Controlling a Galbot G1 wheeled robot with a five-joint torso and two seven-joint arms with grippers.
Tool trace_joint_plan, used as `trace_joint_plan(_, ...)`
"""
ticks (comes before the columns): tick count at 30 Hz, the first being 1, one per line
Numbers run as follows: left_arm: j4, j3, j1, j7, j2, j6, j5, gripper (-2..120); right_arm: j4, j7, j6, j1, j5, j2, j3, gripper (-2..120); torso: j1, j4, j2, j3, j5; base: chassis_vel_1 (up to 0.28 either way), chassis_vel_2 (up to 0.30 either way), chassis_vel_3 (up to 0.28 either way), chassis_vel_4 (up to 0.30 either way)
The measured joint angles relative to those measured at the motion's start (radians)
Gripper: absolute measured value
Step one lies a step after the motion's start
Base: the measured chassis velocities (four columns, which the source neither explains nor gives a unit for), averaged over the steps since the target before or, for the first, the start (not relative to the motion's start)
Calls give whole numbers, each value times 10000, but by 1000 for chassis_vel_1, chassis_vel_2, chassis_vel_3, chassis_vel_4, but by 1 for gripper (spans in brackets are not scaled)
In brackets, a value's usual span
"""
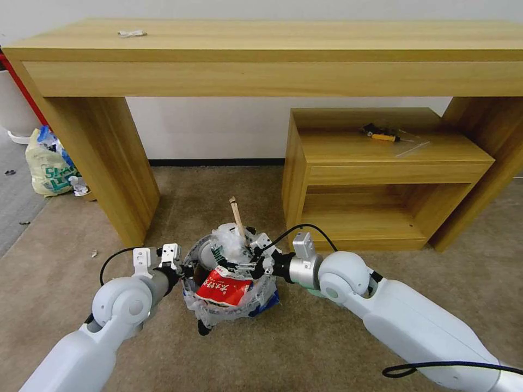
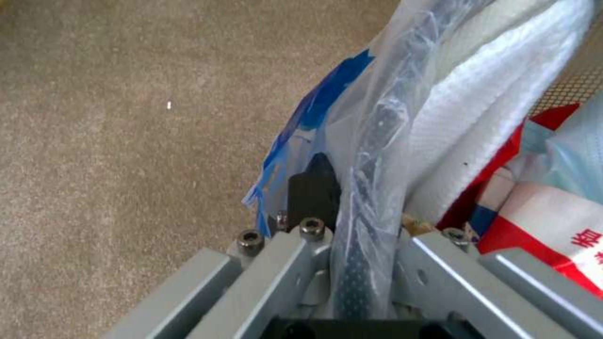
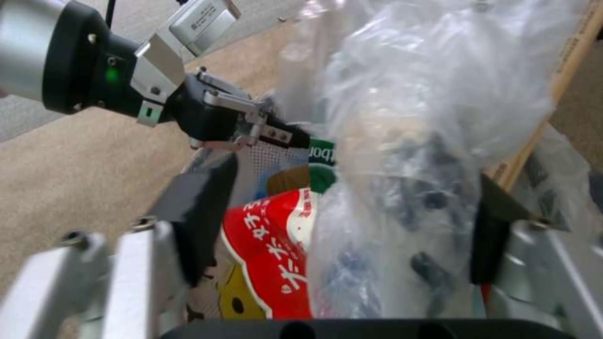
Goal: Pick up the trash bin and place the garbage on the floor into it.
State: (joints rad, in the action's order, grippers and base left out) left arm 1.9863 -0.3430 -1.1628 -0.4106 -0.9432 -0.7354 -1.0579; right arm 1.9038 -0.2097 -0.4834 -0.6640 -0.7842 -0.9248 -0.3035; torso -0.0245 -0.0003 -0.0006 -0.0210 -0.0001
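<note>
The trash bin, black with a crinkly clear liner, is in front of me over the floor. My left gripper is shut on its near-left rim; the mesh rim runs between its fingers. The bin holds garbage: a red wrapper, a wooden stick poking up, and white cloth. My right gripper reaches into the bin from the right and is open around a crumpled clear plastic bag, its fingers spread wide.
A tall wooden desk spans the back, its left leg just beyond the bin. A low wooden shelf unit stands at the right. A pale-yellow shopping bag sits at far left. A small scrap lies on the carpet.
</note>
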Motion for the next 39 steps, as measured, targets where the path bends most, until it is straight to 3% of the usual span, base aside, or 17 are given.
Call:
trace_joint_plan(6, -115, -74, 48, 9, -62, 0, 3, 0, 150, 20, 115, -234, 85, 75, 62, 99, 0, -1, 0, 0, 0, 0, 0, 0, 0)
trace_joint_plan(17, -195, -166, 31, 136, -51, 0, 76, 0, 63, 174, 149, -187, 28, -147, -278, 100, 0, 0, 0, 0, -1, 0, 0, 0, 0)
trace_joint_plan(24, -205, -377, -48, 249, 14, 0, 119, 0, -251, 973, -230, -132, -656, -458, -581, 100, 0, 0, 0, 0, -1, 0, 0, 0, 0)
trace_joint_plan(29, -151, -395, -74, 267, 82, 0, 107, 0, -262, 2163, -623, -27, -1702, -717, -608, 100, 0, 1, 0, 0, 0, 0, 0, 0, 0)
trace_joint_plan(39, -285, -463, -81, 401, 11, 0, 266, 0, 288, 2253, -574, 119, -1780, -609, -446, 100, 0, -1, 0, 0, 0, 0, 0, 0, 0)
